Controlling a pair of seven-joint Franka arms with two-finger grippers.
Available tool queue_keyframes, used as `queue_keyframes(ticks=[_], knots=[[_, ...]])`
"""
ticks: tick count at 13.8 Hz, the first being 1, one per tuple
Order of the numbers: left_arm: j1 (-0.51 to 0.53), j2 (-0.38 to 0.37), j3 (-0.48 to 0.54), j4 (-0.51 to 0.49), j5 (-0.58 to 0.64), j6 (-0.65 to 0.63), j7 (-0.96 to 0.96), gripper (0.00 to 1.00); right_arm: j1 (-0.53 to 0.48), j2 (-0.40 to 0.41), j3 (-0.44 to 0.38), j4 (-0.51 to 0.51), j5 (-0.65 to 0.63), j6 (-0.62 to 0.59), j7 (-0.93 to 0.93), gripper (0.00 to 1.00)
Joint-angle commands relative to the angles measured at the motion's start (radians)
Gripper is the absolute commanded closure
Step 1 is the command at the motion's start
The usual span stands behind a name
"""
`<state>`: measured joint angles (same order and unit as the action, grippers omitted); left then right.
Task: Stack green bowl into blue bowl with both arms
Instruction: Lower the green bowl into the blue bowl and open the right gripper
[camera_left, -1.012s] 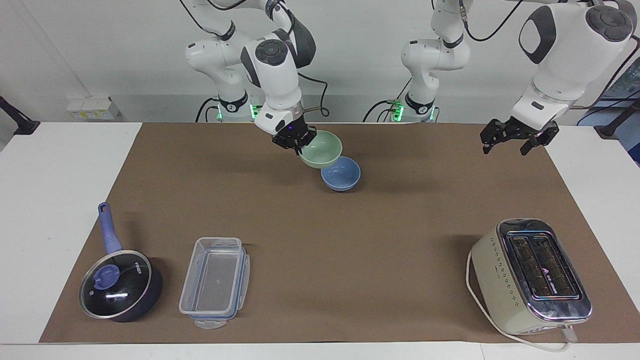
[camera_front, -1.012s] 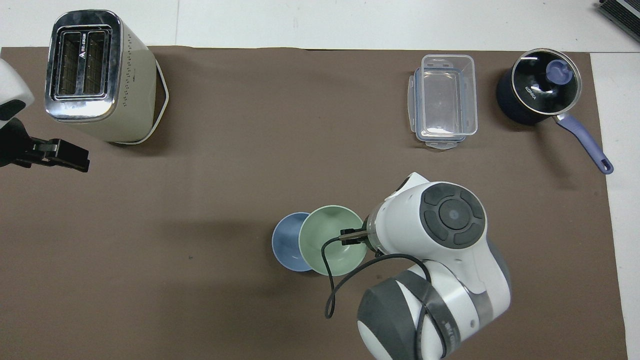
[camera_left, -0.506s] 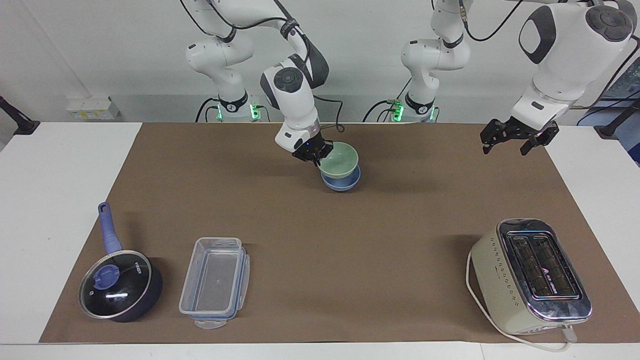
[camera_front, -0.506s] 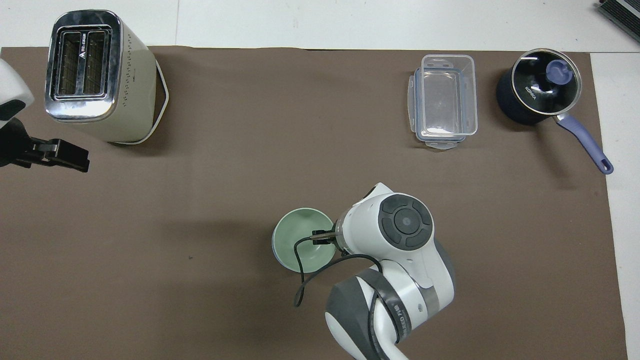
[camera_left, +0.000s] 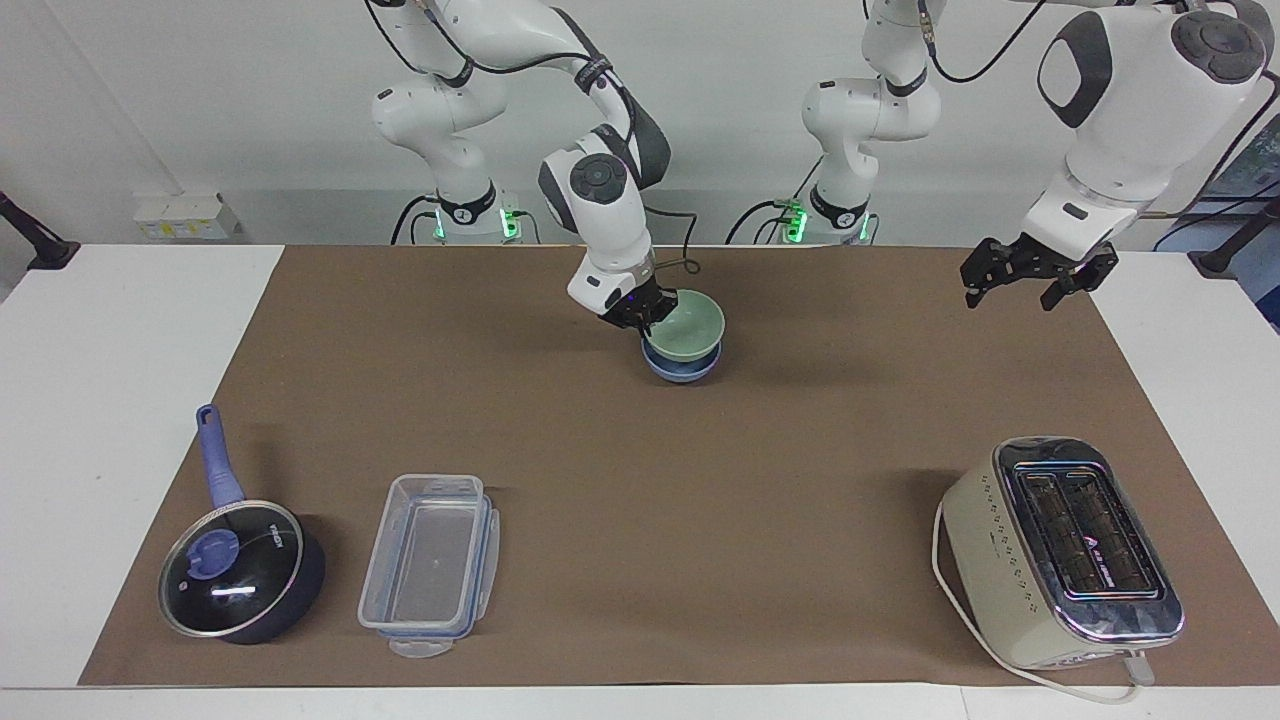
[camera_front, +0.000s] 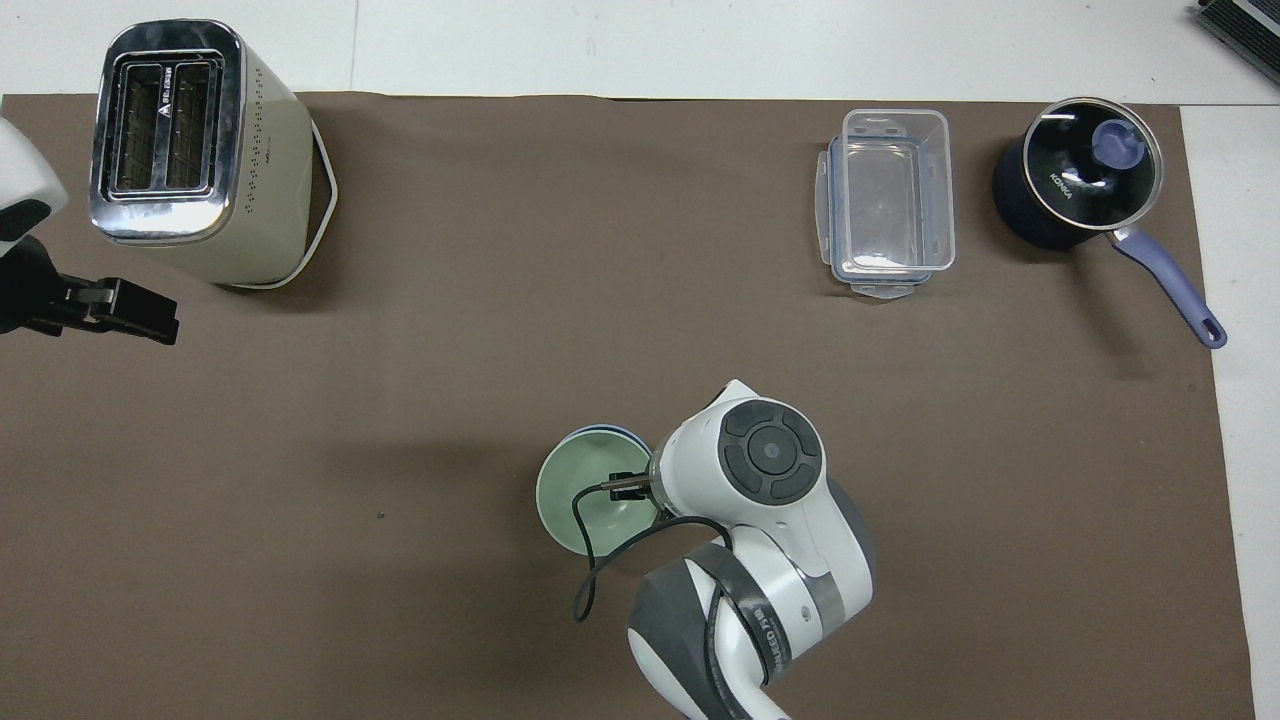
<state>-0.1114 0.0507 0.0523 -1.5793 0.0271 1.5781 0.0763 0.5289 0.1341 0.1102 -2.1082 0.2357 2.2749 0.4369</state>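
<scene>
The pale green bowl sits inside the light blue bowl on the brown mat, near the robots at the middle of the table. The green bowl tilts slightly. My right gripper is shut on the green bowl's rim, on the side toward the right arm's end. In the overhead view the green bowl covers the blue bowl except for a thin sliver of rim, and the right wrist hides the gripper. My left gripper waits open and empty in the air over the mat's edge at the left arm's end.
A cream toaster stands far from the robots at the left arm's end. A clear plastic container and a dark lidded pan with a blue handle stand far from the robots toward the right arm's end.
My right gripper carried the green bowl sideways over the blue bowl and lowered it into it. The left arm has not moved.
</scene>
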Motion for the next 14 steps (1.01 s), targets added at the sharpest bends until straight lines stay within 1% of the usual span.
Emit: queue_keyframes(ticks=[1, 3, 6, 9, 12, 14], knots=[[0.010, -0.002, -0.006, 0.004, 0.005, -0.013, 0.007, 0.00, 0.006, 0.018, -0.004, -0.013, 0.025, 0.069, -0.006, 1.00], [0.010, -0.002, -0.005, 0.004, 0.005, -0.013, 0.007, 0.00, 0.006, 0.024, -0.004, -0.016, 0.022, 0.101, -0.007, 1.00], [0.010, -0.002, -0.006, 0.004, 0.005, -0.013, 0.008, 0.00, 0.006, 0.024, -0.004, -0.018, 0.020, 0.100, -0.007, 1.00], [0.010, -0.002, -0.006, 0.004, 0.005, -0.012, 0.007, 0.00, 0.006, 0.022, -0.004, -0.018, 0.020, 0.081, 0.006, 1.00], [0.010, -0.002, -0.006, 0.004, 0.005, -0.012, 0.007, 0.00, 0.006, 0.012, -0.004, -0.016, 0.020, 0.031, 0.011, 1.00], [0.010, -0.002, -0.006, 0.004, 0.005, -0.012, 0.007, 0.00, 0.006, 0.004, -0.006, -0.016, 0.020, 0.029, 0.011, 1.00]])
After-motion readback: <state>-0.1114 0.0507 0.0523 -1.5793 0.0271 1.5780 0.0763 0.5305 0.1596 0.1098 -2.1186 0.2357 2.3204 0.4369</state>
